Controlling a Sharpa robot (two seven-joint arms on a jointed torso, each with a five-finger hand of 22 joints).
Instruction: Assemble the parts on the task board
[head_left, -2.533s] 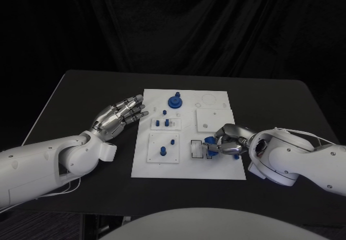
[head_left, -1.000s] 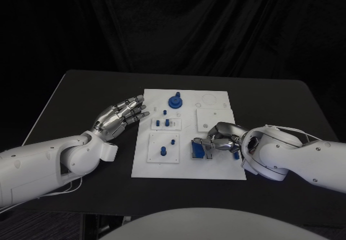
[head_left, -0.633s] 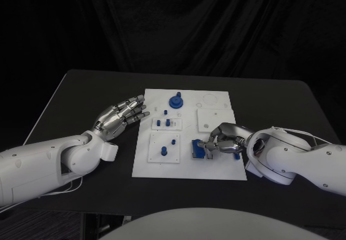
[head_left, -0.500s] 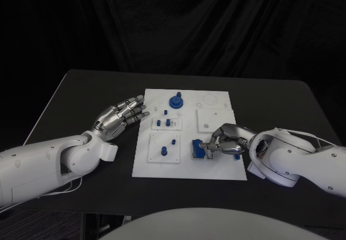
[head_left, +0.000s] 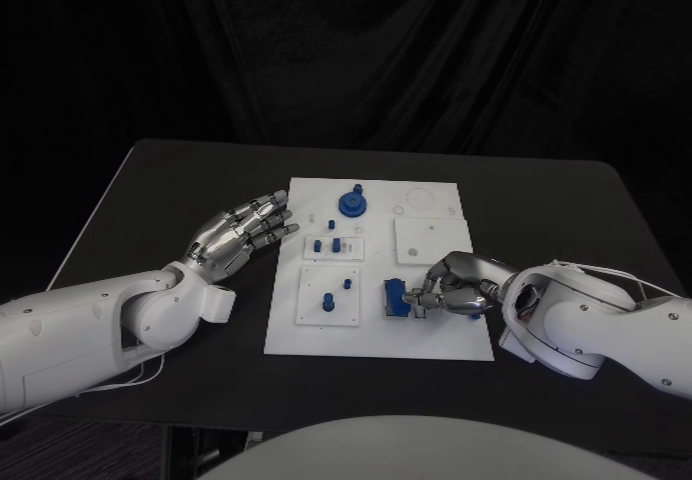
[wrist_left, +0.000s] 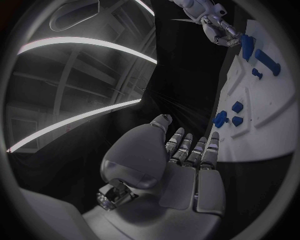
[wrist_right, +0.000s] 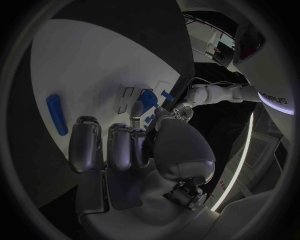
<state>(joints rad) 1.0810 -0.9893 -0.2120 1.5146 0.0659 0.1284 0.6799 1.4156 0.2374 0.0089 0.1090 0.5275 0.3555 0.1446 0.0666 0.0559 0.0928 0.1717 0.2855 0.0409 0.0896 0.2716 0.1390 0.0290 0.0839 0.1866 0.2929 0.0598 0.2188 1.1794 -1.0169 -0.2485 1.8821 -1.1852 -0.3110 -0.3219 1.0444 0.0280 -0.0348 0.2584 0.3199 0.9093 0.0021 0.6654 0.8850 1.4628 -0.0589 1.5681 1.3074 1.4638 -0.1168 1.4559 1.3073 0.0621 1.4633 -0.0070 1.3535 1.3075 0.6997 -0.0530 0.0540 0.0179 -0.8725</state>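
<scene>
Head view: high, looking down on whole table (head_left: 159, 180).
Left wrist view: close behind left hand (wrist_left: 181, 165), facing across board (wrist_left: 262, 110).
Right wrist view: close behind right hand (wrist_right: 134, 150), low over board.
Shared: board, both hands.

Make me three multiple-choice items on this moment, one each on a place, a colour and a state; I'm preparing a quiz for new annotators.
1. Where is the left hand?
A. beside the task board's left edge
B. on the board's far right corner
C. off the table

2. What colour is the block at the right hand?
A. red
B. blue
C. green

3. How is the left hand?
A. holding a peg
B. fist closed
C. open, holding nothing

Key: 1 A, it lies next to the task board; 2 B, it shows blue; 3 C, fingers spread, nothing in them.
</scene>
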